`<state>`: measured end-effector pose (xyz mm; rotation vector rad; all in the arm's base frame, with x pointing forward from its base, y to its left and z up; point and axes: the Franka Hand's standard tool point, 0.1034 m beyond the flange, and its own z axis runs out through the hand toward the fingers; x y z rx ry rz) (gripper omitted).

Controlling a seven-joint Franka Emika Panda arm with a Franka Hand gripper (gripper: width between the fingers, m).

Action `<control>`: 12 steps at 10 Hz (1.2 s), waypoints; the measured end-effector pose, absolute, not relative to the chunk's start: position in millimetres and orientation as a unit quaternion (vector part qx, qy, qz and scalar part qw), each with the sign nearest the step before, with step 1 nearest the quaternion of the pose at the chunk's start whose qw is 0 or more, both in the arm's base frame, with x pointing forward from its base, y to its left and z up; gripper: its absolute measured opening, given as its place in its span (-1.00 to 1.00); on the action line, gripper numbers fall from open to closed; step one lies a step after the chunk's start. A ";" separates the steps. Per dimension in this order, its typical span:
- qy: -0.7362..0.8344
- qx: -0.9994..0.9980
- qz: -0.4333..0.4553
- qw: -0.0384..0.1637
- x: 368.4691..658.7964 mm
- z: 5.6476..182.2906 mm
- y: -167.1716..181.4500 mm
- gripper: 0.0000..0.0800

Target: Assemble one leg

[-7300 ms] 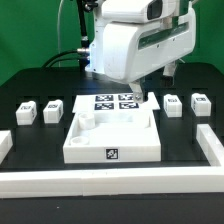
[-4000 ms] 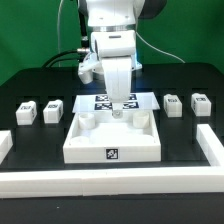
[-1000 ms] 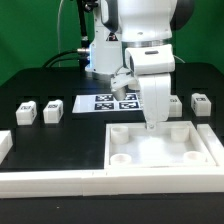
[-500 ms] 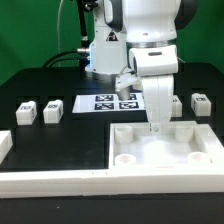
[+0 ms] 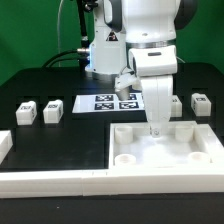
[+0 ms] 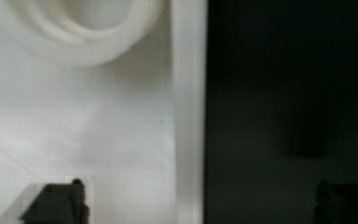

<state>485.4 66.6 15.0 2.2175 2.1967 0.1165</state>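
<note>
The large white tray (image 5: 165,160) with round corner sockets lies at the front on the exterior view's right, pushed into the corner of the white fence. My gripper (image 5: 155,130) points down over the tray's far rim. In the wrist view the gripper (image 6: 199,197) is open: its dark fingertips (image 6: 55,200) stand far apart, astride the tray's rim (image 6: 186,120), one over the white tray, the other over the black table. A round socket (image 6: 91,25) shows close by. Small white tagged legs stand on the left (image 5: 26,111) (image 5: 52,110) and on the right (image 5: 201,104).
The marker board (image 5: 108,103) lies behind the tray at the middle. A white fence (image 5: 50,183) runs along the front edge and up the right side (image 5: 213,140). A short white block (image 5: 4,143) sits at the far left.
Over the earlier frames the tray was slid from the table's middle to the front right corner. In the last half second nothing has visibly moved.
</note>
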 end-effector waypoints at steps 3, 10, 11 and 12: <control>0.699 0.714 0.045 0.014 482.4 26.9 74.6 0.62; 0.639 0.767 0.055 0.020 464.4 54.5 88.7 0.62; 0.592 0.804 0.056 0.016 464.4 54.5 89.1 0.62; 0.559 0.827 0.057 0.013 464.3 54.3 89.2 0.62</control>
